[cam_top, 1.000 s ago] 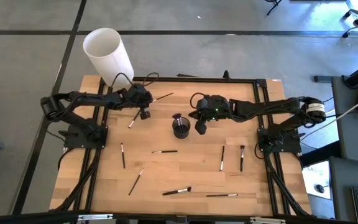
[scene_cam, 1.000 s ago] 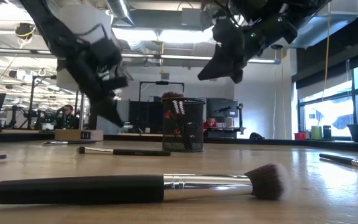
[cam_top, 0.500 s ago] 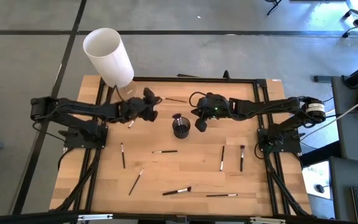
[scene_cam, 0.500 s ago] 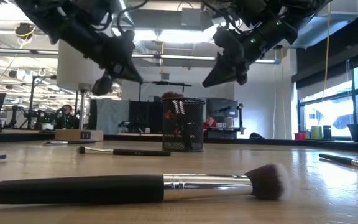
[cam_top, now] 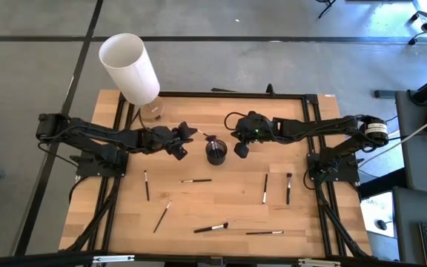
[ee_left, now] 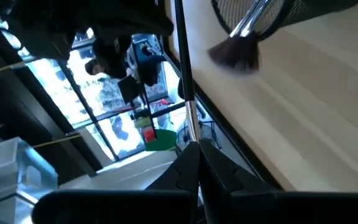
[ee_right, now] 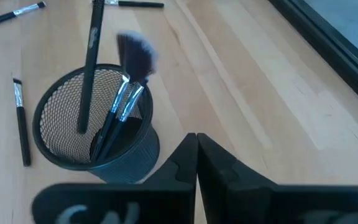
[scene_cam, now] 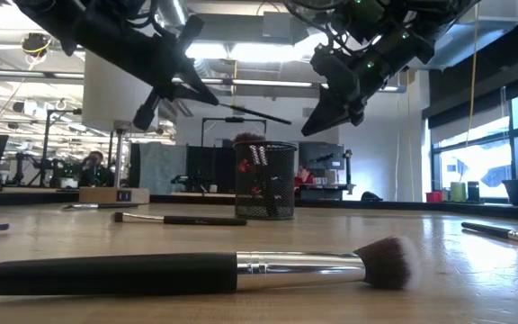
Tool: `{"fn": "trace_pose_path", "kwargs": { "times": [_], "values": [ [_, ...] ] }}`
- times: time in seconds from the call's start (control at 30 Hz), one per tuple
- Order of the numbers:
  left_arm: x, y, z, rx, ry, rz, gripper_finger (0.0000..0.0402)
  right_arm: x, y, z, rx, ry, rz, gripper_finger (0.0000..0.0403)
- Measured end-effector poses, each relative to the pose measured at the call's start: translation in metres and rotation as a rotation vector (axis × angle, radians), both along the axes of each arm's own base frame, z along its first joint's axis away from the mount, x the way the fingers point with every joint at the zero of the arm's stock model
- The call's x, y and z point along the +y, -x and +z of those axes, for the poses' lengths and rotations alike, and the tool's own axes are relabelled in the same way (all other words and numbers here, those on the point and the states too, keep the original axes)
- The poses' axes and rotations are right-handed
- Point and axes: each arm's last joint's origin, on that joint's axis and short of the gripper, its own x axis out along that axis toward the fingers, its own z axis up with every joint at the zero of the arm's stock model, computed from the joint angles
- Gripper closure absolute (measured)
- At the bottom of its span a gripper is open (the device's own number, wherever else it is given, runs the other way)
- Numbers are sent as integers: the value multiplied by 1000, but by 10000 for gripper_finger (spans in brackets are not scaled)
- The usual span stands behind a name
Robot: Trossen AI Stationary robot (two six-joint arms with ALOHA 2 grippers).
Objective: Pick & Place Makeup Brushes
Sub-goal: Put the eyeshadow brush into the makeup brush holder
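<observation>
My left gripper (cam_top: 189,133) (scene_cam: 187,85) is in the air left of the black mesh cup (cam_top: 215,151) (scene_cam: 265,180) (ee_right: 95,127), shut on a thin dark makeup brush (cam_top: 202,136) (scene_cam: 241,106). The brush's free end (ee_right: 84,118) hovers over the cup's mouth. Two brushes (ee_right: 122,109) stand in the cup, one of them fluffy black (ee_left: 235,53). My right gripper (cam_top: 241,149) (ee_right: 196,142) hangs shut and empty just right of the cup. Several more brushes lie flat on the table, such as the one near the cup (cam_top: 196,180) and a big one up close (scene_cam: 196,270). My left gripper pinches the thin brush near its bristle end between its two fingers. The fingers come almost level from the table's left. The brush is lifted clear and sticks out ahead of them (scene_cam: 259,112), slanting slightly down toward the cup.
A tall white cylinder (cam_top: 128,67) stands at the far left corner, with a small clear vessel (cam_top: 153,111) beside it. Loose brushes (cam_top: 146,185) (cam_top: 161,216) (cam_top: 210,228) (cam_top: 265,233) (cam_top: 265,188) (cam_top: 288,188) are scattered over the table's near half. Black frame rails (cam_top: 310,133) edge the table.
My left gripper has risen from pointing down near the table to nearly level and has swung right toward the cup, carrying the thin brush along. The brush's free end, which was by the far edge, is now over the cup's mouth.
</observation>
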Motion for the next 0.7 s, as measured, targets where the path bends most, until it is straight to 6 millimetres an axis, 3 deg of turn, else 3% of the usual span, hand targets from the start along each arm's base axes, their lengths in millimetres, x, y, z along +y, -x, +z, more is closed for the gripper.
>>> {"fn": "trace_pose_path", "kwargs": {
  "times": [0.7],
  "values": [
    [-11,2,-6,68,-29,19,392,0,0,0,1,7,-14,394]
  ]
}}
